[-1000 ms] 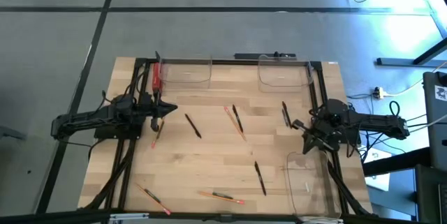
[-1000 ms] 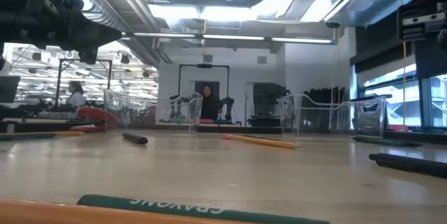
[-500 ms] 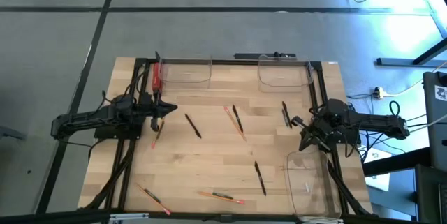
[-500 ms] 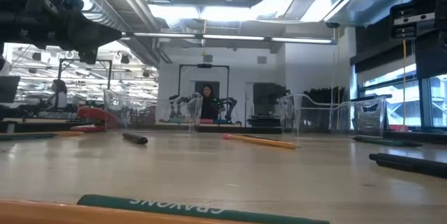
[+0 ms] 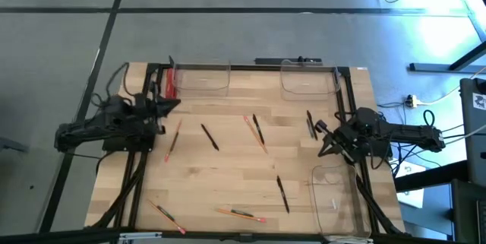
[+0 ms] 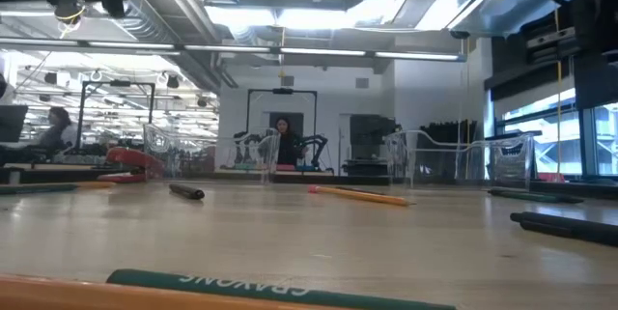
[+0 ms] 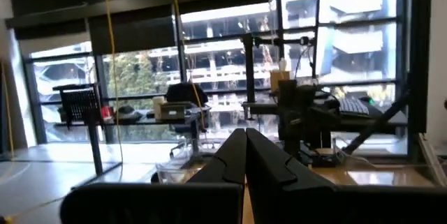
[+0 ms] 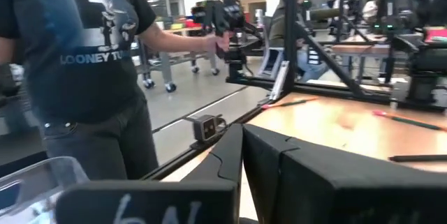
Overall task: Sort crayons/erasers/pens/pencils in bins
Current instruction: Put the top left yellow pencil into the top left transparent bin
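Several orange pencils lie on the wooden table: one (image 5: 173, 137) just off my left gripper (image 5: 173, 105), one mid-table (image 5: 248, 124), two near the front edge (image 5: 241, 214). Black pens lie at mid-table (image 5: 209, 137), beside it (image 5: 259, 130), lower down (image 5: 282, 193) and next to my right gripper (image 5: 310, 125). Clear bins stand at the back left (image 5: 203, 79), back right (image 5: 307, 79) and front right (image 5: 334, 198). My left gripper is shut and empty, its fingers (image 7: 236, 155) pressed together. My right gripper (image 5: 323, 134) hangs by the front-right bin, fingers (image 8: 230, 155) shut.
A flat red bar (image 5: 168, 83) lies at the back-left corner beside the bin. A green crayon lies close to the low camera. A person in a dark shirt (image 8: 84, 63) stands beyond the table's front edge. Black frame rails (image 5: 250, 67) edge the table.
My left arm has drawn back and risen toward the table's back-left, baring the pencil that lay under it. My right gripper has shifted slightly toward the back.
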You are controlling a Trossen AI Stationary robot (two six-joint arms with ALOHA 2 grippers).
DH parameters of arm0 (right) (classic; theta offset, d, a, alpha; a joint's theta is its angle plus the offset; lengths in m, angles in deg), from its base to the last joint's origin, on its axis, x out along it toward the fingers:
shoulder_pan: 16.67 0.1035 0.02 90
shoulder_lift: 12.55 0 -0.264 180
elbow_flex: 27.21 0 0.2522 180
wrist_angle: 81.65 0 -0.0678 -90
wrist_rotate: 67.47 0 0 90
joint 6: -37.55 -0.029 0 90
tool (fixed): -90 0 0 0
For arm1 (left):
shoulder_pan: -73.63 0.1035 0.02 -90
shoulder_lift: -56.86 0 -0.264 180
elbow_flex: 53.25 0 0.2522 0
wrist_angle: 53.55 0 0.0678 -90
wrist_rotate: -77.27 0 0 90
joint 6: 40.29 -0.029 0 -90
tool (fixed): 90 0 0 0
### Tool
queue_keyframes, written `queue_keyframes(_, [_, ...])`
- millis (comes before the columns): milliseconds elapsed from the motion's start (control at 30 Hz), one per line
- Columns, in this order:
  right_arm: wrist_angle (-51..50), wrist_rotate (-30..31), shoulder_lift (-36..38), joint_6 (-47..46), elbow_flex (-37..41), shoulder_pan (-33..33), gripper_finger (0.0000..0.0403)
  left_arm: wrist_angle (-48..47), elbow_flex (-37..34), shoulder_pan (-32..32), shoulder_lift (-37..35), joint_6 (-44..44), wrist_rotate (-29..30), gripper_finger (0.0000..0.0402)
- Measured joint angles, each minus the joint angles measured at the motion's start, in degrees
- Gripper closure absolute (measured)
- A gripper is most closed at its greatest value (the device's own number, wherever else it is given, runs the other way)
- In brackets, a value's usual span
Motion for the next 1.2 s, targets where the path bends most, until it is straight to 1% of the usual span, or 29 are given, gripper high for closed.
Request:
queue_keyframes(133, [0.18,1.48,0.0,-1.37,0.0,0.0,0.0386,-3.64,10.6,0.0,7.34,-1.41,1.29,0.0401])
queue_keyframes(267, [0.78,2.17,-0.02,-5.02,-0.76,0.0,0.0386,-8.38,20.79,-0.01,18.08,-0.49,1.33,0.0401])
queue_keyframes(367, [0.64,2.34,-0.02,-6.25,-3.18,0.0,0.0386,-10.59,28.57,0.0,26.77,1.86,1.36,0.0401])
queue_keyframes(467, [-1.08,2.35,-0.02,-6.36,-7.47,0.0,0.0386,-15.07,35.78,-0.02,34.91,5.06,1.34,0.0401])
queue_keyframes(500, [-3.23,2.36,-0.02,-6.65,-9.39,0.0,0.0386,-16.5,38.29,-0.01,37.54,5.66,1.34,0.0401])
queue_keyframes(567, [-10.74,3.48,-0.08,-7.72,-13.75,0.0,0.0386,-22.41,43.3,0.0,42.32,7.2,1.35,0.0401])
queue_keyframes(700, [-29.93,9.09,-2.53,-6.69,-24.15,-0.02,0.0386,-35.22,52.57,-0.01,50.59,11.94,1.34,0.0401])
queue_keyframes(767, [-36.74,11.15,-4.96,-6.16,-29.06,-0.02,0.0386,-39.9,56.11,0.0,53.83,15.22,1.34,0.0401])
queue_keyframes(900, [-43.9,14.03,-11.14,-6.87,-36.85,-0.02,0.0386,-48.2,60.59,-0.02,58.29,20.26,1.32,0.0401])
queue_keyframes(1000, [-47.18,17.09,-16.31,-9.78,-41.18,-0.02,0.0386,-53.59,61.26,-0.01,59.59,25.61,1.25,0.0401])
queue_keyframes(1100, [-49.61,18.9,-21.39,-10.78,-44.45,-0.02,0.0386,-60.47,61.26,-0.02,60.06,33.88,1.2,0.0401])
queue_keyframes(1200, [-50.2,18.87,-25.66,-10.79,-46.99,-0.02,0.0386,-68.27,61.26,-0.5,60.27,44.22,1.12,0.0401])
